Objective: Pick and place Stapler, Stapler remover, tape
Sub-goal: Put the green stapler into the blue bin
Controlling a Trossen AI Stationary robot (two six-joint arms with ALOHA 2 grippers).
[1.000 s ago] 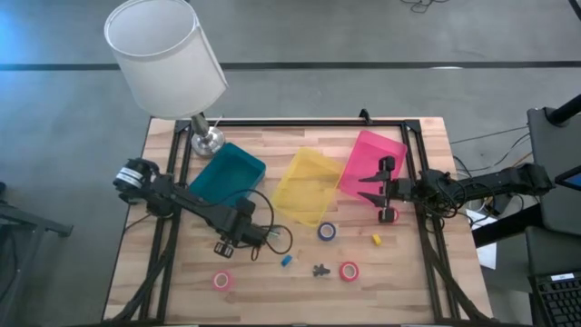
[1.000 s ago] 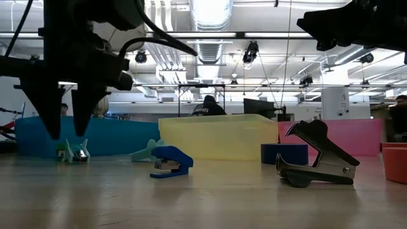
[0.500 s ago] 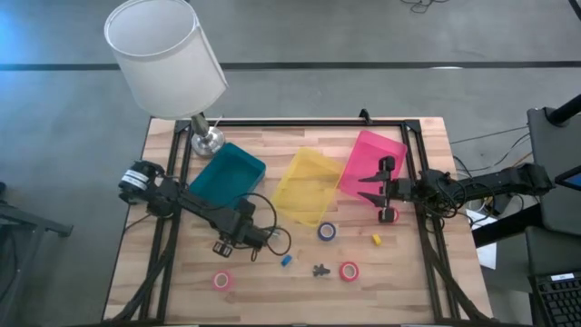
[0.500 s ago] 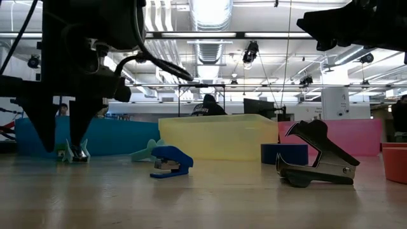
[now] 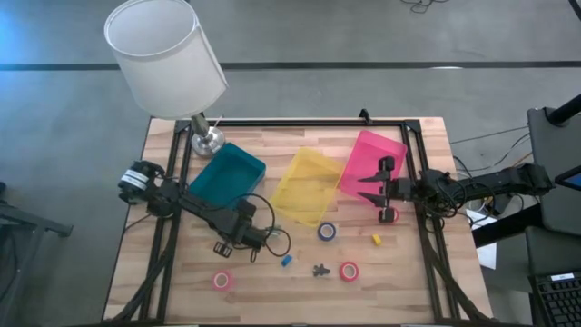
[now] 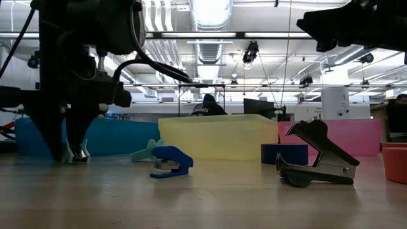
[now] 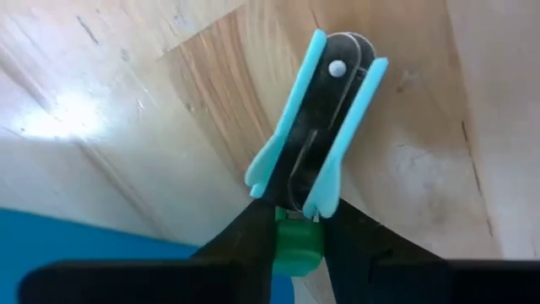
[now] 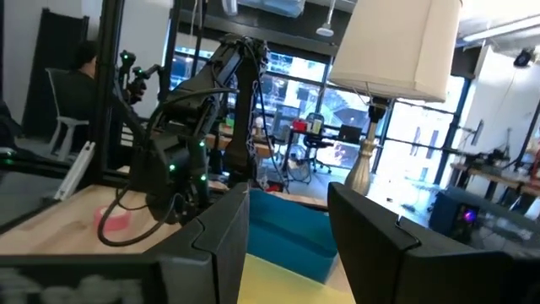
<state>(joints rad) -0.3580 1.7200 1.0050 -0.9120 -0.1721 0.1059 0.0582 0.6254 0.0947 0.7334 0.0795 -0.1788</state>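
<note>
Staple remover in turquoise plastic and black metal [image 7: 314, 127] lies flat on the pale wooden worktop [image 5: 272, 277] at lower left of the overhead frame, just in front of the teal plastic bin [image 5: 227, 174]. The left end effector [image 7: 294, 221] has dropped onto it, its two dark fingers flanking the tool's splayed tail; they look narrowed around it, though whether the grip has fully taken cannot be told from the wrist camera. Coming straight down over the flat-lying tool lets the fingers pinch its thin sides.

At table height, the same end effector [image 6: 68, 149] stands with its tips on the wood, in front of the teal bin. A small blue stapler [image 6: 171, 161] sits at centre, and a black claw-style staple remover [image 6: 316, 159] at right, both apart from either arm.

From above, a blue-purple tape ring [image 5: 327, 232] lies at centre just below the translucent yellow bin [image 5: 307, 186], a red tape ring [image 5: 349, 271] at lower right of centre, and a pink tape ring [image 5: 221, 281] at lower left. All three are outside the bins.

The right end effector [image 5: 374, 189] waits with fingers partly open and empty, over the lower edge of the pink bin [image 5: 370, 162] at right.
</note>
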